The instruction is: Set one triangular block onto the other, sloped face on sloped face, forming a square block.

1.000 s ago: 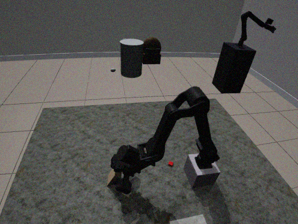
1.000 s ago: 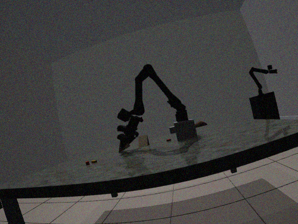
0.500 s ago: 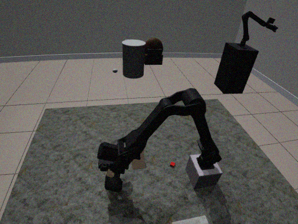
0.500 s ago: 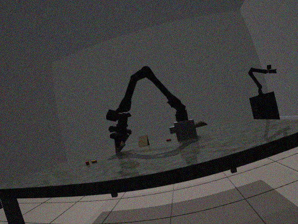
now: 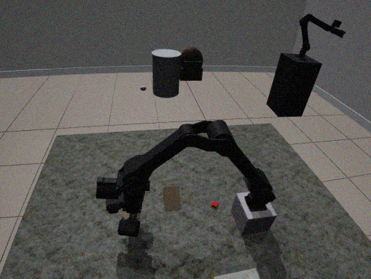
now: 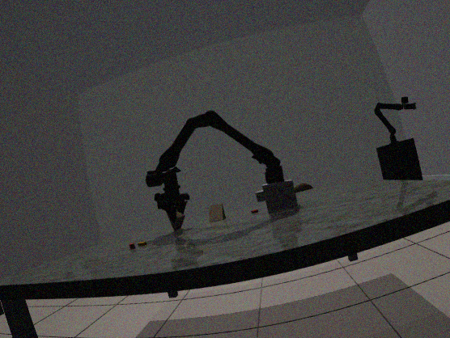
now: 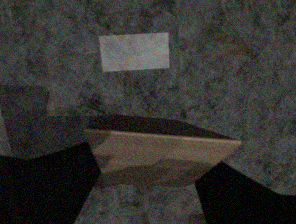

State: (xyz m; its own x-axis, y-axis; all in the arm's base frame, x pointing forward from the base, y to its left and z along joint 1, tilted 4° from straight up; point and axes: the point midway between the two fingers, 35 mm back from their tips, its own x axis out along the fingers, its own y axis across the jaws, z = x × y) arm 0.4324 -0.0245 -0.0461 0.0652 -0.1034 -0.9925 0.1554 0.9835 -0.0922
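Top view: high, looking obliquely down over the tabletop [image 5: 83, 160] from beside the arm. Exterior view: low, farther off, near tabletop-edge height, side-on to the jaws. Wrist view: close behind the jaws, facing down; all share the tabletop patch beneath them.
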